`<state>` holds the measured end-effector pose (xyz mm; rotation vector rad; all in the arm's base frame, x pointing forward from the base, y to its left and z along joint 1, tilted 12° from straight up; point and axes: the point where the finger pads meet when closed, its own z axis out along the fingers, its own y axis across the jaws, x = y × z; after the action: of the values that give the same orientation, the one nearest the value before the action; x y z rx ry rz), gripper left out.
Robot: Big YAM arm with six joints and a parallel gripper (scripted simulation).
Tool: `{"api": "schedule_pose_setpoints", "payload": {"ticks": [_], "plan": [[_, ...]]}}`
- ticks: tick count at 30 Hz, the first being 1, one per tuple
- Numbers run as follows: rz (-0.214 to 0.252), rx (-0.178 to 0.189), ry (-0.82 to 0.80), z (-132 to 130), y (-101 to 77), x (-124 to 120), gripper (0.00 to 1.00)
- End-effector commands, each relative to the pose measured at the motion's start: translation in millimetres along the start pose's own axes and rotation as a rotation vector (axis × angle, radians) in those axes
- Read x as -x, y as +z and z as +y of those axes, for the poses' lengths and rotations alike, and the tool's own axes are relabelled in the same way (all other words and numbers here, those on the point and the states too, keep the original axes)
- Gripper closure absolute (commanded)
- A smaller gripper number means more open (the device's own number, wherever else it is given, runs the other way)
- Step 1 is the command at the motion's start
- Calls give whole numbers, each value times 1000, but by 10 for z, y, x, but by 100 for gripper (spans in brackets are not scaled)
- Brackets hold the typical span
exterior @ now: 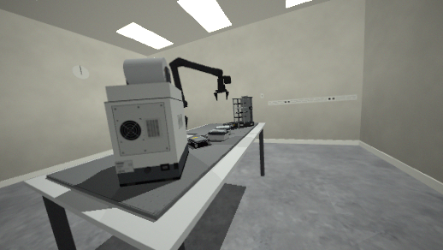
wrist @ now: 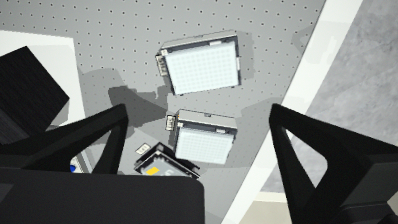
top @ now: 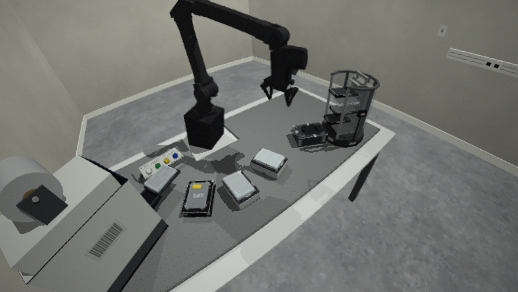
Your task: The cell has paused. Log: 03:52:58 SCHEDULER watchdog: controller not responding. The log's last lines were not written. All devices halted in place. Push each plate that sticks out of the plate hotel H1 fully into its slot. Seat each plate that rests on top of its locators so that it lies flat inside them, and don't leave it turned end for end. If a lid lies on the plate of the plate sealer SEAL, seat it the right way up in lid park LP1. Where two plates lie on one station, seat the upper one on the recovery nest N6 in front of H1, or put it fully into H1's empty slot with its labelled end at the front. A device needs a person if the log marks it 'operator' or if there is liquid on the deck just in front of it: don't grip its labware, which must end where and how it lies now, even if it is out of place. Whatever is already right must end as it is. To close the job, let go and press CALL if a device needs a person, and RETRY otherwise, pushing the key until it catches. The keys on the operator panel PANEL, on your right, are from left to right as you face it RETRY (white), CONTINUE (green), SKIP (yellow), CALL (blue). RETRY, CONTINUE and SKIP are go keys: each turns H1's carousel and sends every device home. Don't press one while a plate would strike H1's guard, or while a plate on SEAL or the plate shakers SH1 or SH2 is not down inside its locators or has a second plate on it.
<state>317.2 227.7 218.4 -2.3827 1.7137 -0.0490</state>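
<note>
My gripper [top: 279, 93] is open and empty, high above the deck between the arm base and the plate hotel H1 [top: 350, 107]. In the exterior view the gripper [exterior: 221, 96] hangs left of H1 [exterior: 243, 112]. In the wrist view the open fingers frame two white well plates on their stations far below: one [wrist: 201, 67] lies square, the other [wrist: 204, 141] looks shifted on its base. The same two plates show in the top view, one further back [top: 270, 162] and one nearer the front [top: 240, 188]. The dark nest N6 [top: 309, 134] stands in front of H1.
A black frame with a yellow label [top: 198, 197] lies left of the plates. The sealer [top: 75, 225] fills the left end, with a light plate [top: 161, 179] on its stage. The key panel [top: 160, 162] sits behind that. The arm base [top: 204, 125] stands at the back.
</note>
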Motion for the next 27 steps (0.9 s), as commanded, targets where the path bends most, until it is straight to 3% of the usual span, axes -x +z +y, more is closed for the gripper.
{"api": "schedule_pose_setpoints", "payload": {"ticks": [1, 23, 27], "plan": [[-3, -36, 187, -189, -187, 201, 0], [-19, -30, 855, -254, -177, 885, 0], [-20, -29, 897, -260, -176, 953, 0]]}}
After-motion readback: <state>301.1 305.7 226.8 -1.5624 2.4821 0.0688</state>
